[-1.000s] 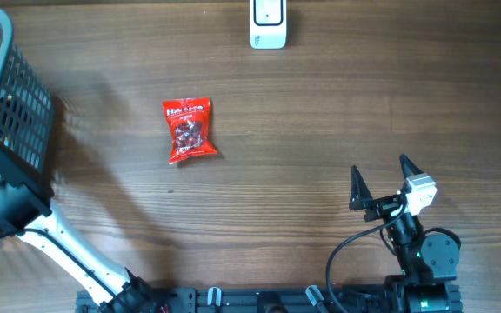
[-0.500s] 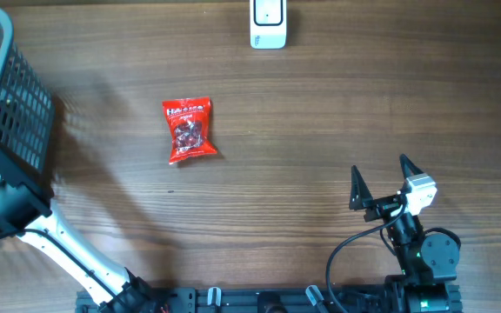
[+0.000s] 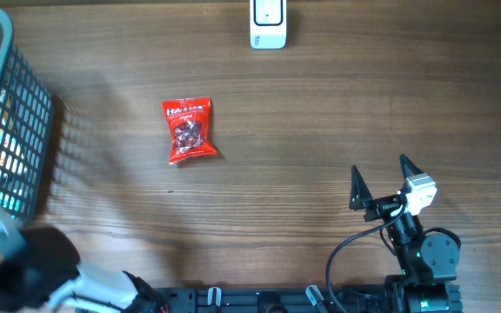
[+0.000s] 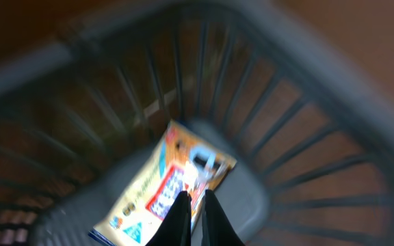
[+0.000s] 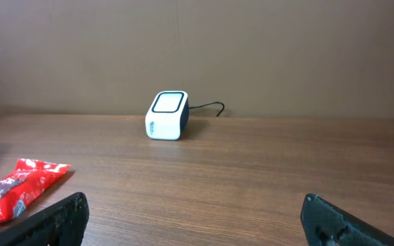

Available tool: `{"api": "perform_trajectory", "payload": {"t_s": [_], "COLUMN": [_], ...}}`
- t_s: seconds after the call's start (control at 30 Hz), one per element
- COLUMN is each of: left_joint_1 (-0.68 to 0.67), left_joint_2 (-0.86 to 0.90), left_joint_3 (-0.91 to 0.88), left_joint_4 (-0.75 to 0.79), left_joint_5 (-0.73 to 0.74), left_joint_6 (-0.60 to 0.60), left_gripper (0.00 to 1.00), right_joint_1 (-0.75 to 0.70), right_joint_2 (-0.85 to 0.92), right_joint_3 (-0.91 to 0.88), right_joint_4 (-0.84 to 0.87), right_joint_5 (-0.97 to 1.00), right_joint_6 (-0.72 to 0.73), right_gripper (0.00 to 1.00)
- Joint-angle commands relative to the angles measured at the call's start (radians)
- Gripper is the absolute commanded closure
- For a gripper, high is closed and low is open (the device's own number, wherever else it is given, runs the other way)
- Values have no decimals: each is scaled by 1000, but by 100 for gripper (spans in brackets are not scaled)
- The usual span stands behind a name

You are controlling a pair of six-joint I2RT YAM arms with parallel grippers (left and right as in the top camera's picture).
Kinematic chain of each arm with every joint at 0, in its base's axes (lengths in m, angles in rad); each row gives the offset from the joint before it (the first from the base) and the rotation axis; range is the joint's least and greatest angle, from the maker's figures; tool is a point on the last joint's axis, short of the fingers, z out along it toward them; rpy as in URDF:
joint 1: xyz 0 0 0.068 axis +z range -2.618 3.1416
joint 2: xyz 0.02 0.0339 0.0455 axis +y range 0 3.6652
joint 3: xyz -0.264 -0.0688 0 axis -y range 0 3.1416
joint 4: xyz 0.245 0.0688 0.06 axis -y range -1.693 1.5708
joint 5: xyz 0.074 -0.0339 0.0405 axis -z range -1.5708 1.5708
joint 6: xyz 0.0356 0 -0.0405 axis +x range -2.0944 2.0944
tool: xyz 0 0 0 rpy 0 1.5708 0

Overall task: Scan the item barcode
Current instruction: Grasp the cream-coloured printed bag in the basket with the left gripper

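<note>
In the left wrist view a cream, orange and blue packet (image 4: 173, 184) lies over the floor of the grey mesh basket (image 4: 299, 89). My left gripper (image 4: 195, 199) is shut, its two dark fingers pinched together above the packet; the view is blurred by motion. The overhead view shows the left arm (image 3: 33, 261) at the front left, its gripper out of frame. The white barcode scanner (image 3: 268, 24) stands at the table's far edge, facing my right gripper (image 5: 167, 115). That right gripper (image 3: 379, 167) sits open near the front right, holding nothing.
A red snack bag (image 3: 188, 129) lies flat on the wooden table left of centre, at the lower left (image 5: 16, 188) in the right wrist view. The basket (image 3: 24, 122) fills the far left, colourful packs showing through its mesh. A black cable runs behind the scanner.
My left gripper has gone from open to shut. The left arm has risen above the basket, uncovering the basket's contents. The right arm has not moved.
</note>
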Motion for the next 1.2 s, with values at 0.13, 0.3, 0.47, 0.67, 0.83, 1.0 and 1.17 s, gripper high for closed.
{"api": "perform_trajectory", "payload": {"t_s": [0.13, 0.3, 0.47, 0.67, 0.83, 1.0, 1.17], "left_joint_1": [-1, 1, 15, 20, 22, 24, 24], "left_joint_2": [-74, 42, 198, 351, 439, 505, 554], "left_joint_3": [1, -19, -21, -21, -21, -22, -22], "left_joint_4": [-66, -97, -60, -5, 25, 48, 55], "left_joint_5": [30, 29, 25, 26, 8, -34, -26], "left_joint_6": [-15, -15, -15, 94, 120, 127, 151], "left_gripper": [64, 5, 0, 0, 0, 0, 0], "right_joint_1": [3, 3, 3, 3, 3, 3, 3], "right_joint_2": [-7, -7, -7, -7, -7, -7, -7], "right_joint_3": [-1, -1, -1, -1, -1, -1, -1], "right_joint_4": [5, 5, 5, 5, 5, 5, 5], "right_joint_5": [13, 13, 13, 13, 13, 13, 13], "right_joint_6": [-6, -6, -6, -6, -6, -6, -6], "right_gripper": [0, 0, 0, 0, 0, 0, 0]}}
